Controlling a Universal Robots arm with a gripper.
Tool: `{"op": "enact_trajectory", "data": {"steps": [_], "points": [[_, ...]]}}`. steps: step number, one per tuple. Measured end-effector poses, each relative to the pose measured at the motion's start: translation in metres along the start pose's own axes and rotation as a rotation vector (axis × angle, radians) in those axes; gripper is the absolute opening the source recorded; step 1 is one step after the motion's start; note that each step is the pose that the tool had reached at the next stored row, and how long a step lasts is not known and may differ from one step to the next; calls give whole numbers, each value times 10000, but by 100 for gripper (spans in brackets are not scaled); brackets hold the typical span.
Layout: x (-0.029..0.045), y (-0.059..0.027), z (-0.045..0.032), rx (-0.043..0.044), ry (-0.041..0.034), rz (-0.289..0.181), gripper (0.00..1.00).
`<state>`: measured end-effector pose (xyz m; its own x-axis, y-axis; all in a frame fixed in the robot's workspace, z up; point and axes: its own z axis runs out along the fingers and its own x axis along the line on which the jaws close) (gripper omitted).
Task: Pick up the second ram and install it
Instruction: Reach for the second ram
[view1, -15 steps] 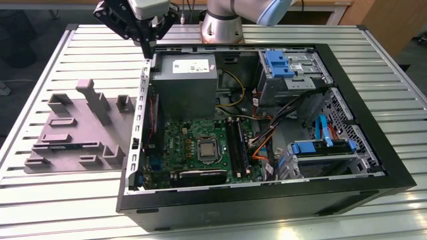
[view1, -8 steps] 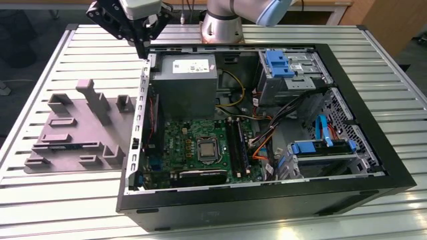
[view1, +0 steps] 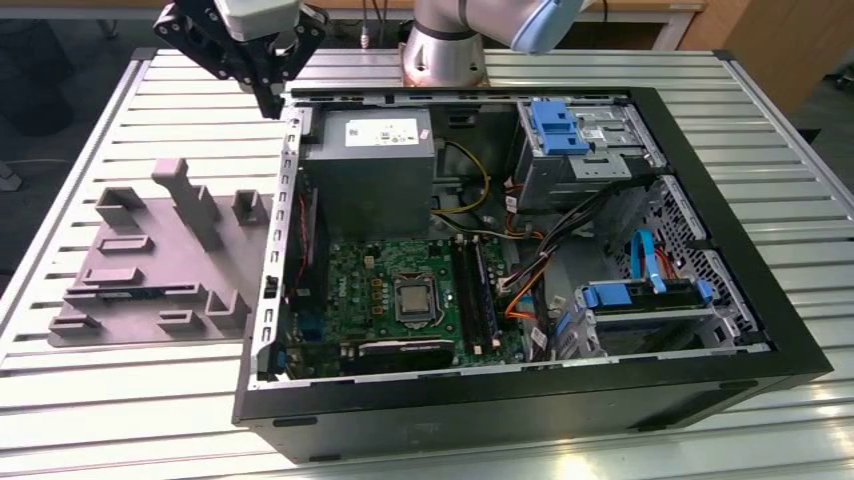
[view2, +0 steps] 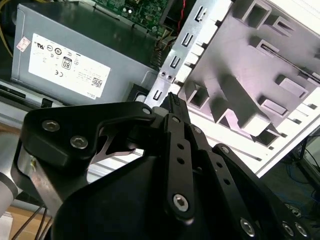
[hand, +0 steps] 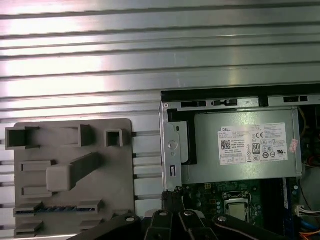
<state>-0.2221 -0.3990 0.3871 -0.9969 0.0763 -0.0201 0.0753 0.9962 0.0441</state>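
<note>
The second ram (hand: 55, 209) is a thin blue-green strip lying in a slot of the grey tray (hand: 70, 135). In the exterior view the ram (view1: 134, 293) sits near the tray's (view1: 147, 250) front. My gripper (view1: 271, 100) hangs above the back left corner of the open computer case (view1: 534, 400), well apart from the ram. Its black fingers meet at the tip in both wrist views, and the gripper (view2: 172, 100) (hand: 172, 197) is shut with nothing in it. The green motherboard (view1: 387, 275) lies inside the case, with dark memory slots (view1: 474, 290) beside the processor socket.
A grey power supply (view1: 367, 170) (hand: 240, 145) fills the case's back left. Drive cages with blue latches (view1: 561, 125) (view1: 641, 295) and loose cables (view1: 534, 280) crowd the exterior view's right side. The slatted metal table (view1: 134, 400) carries tray and case.
</note>
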Motion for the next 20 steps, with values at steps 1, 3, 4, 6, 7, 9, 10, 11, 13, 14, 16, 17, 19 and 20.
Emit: {"op": "enact_trajectory", "data": {"steps": [1,3,4,6,7,9,10,11,13,14,16,17,19,20], "points": [[17,-1,0,0,1,0,11],[52,-4,0,1,2,0,11],[71,-5,0,1,2,0,11],[105,-8,1,0,3,0,11],[121,-9,1,0,4,-1,11],[155,-12,1,1,6,-1,11],[175,-13,2,0,5,-1,11],[194,-15,2,0,6,0,11],[232,-18,2,1,7,1,11],[252,-19,2,1,8,1,11],[289,-22,2,1,9,1,11],[309,-23,2,1,10,0,11],[346,-26,2,2,11,0,11],[366,-28,3,1,11,-1,11]]}}
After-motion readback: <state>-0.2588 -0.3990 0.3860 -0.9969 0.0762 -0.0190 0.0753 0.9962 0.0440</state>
